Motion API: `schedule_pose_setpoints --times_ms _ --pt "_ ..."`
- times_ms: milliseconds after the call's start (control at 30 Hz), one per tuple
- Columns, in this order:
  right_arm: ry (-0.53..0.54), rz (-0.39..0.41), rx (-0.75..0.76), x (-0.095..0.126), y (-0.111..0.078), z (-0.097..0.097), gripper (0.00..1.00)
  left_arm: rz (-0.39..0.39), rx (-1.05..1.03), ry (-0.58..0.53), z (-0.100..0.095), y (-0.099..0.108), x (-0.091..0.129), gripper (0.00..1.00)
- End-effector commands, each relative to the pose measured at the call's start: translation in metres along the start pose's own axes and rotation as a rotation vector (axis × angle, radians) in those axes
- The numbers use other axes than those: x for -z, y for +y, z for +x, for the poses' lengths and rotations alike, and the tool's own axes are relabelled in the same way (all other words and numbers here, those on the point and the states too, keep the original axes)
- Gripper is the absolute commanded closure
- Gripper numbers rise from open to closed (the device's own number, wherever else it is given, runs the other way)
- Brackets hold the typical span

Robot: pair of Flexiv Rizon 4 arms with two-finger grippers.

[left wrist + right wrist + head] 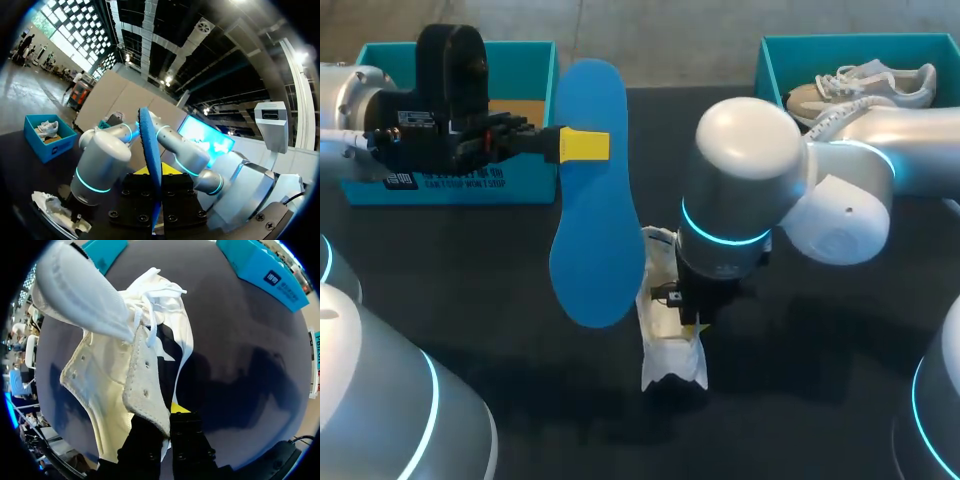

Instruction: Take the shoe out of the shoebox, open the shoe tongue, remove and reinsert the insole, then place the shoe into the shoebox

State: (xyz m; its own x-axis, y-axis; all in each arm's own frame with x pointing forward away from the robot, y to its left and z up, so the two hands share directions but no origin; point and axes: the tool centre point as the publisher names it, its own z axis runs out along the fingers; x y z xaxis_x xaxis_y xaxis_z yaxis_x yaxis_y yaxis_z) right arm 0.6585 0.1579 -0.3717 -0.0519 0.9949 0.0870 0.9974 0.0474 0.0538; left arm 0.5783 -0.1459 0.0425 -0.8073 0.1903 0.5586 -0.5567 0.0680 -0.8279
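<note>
The left arm (342,95) and right arm (745,150) are silver-grey, their rounded joints ringed in glowing cyan. The left gripper (585,145) is black, white-labelled and yellow-tipped.

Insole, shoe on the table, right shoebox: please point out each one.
insole (592,200): head view, middle of its blue face.
shoe (672,365): head view, its near end.
right shoebox (772,68): head view, its left wall.

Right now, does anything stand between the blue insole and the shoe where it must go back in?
Partly. The right claw pinches the shoe's eyelet flap, and its wrist hangs right over the opening. The insole, held by the left claw, is beside the shoe with nothing else between.
</note>
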Motion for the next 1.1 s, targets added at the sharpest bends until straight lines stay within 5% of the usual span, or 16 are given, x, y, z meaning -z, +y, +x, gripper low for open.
schedule_pose_setpoints --times_ms 33,100,167,567,1100 --pt "0.021 0.003 0.0 -0.002 0.001 -0.005 0.93 0.002 -0.001 0.001 -0.001 0.001 -0.001 1.0" --pt "0.024 0.003 -0.001 -0.002 0.002 -0.004 0.58 0.002 -0.001 0.001 -0.001 0.001 -0.001 1.0" --pt "0.026 0.002 -0.003 -0.002 0.002 -0.004 0.0 0.002 -0.001 0.001 -0.001 0.001 -0.001 1.0" --pt "0.016 -0.07 0.018 0.032 0.005 -0.004 0.0 0.002 -0.001 0.001 -0.001 0.001 -0.001 1.0" --pt "0.148 -0.174 0.155 0.084 0.008 -0.023 0.0 0.002 -0.001 0.001 -0.001 0.001 -0.001 1.0"
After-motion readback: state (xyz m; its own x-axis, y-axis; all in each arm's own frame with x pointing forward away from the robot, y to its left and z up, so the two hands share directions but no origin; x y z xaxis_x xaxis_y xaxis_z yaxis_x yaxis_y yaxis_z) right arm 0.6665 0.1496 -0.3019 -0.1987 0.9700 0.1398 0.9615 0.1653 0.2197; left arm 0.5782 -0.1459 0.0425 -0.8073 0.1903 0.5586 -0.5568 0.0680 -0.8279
